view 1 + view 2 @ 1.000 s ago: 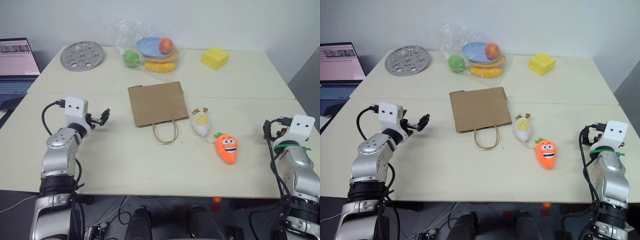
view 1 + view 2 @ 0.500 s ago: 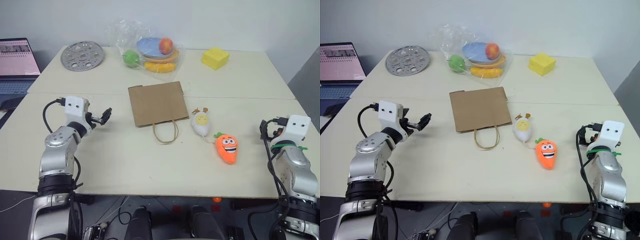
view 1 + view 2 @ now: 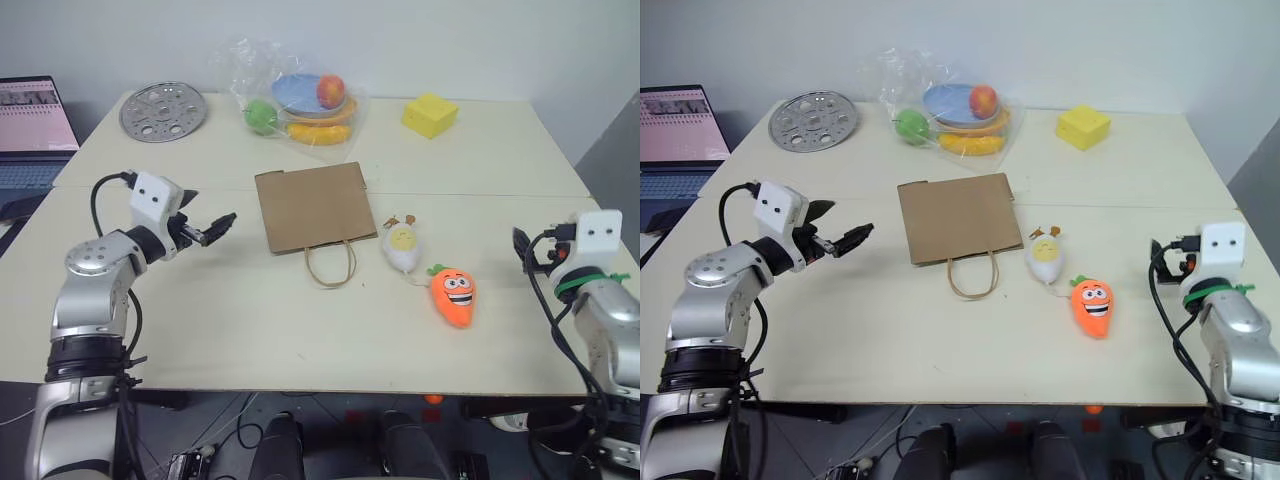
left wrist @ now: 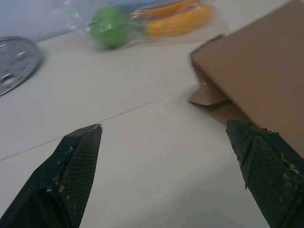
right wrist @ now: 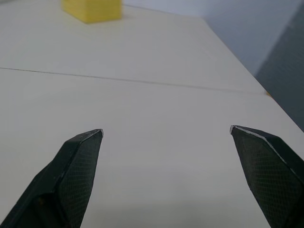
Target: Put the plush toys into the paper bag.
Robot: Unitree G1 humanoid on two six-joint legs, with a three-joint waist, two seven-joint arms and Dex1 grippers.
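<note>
Opening approach, by the look of it — nothing grasped yet. Left gripper (image 3: 222,222) spread wide and empty, aimed toward the paper bag (image 3: 315,207), lying flat mid-table with cord handles toward the robot. Right gripper (image 5: 166,142) likewise wide apart, empty, at the table's right edge. Orange carrot (image 3: 454,295) and white-and-yellow toy (image 3: 402,245) just right of the bag, neither inside. Next, probably: bag mouth opened or lifted, then a toy pinched — soft, easily squeezed.
</note>
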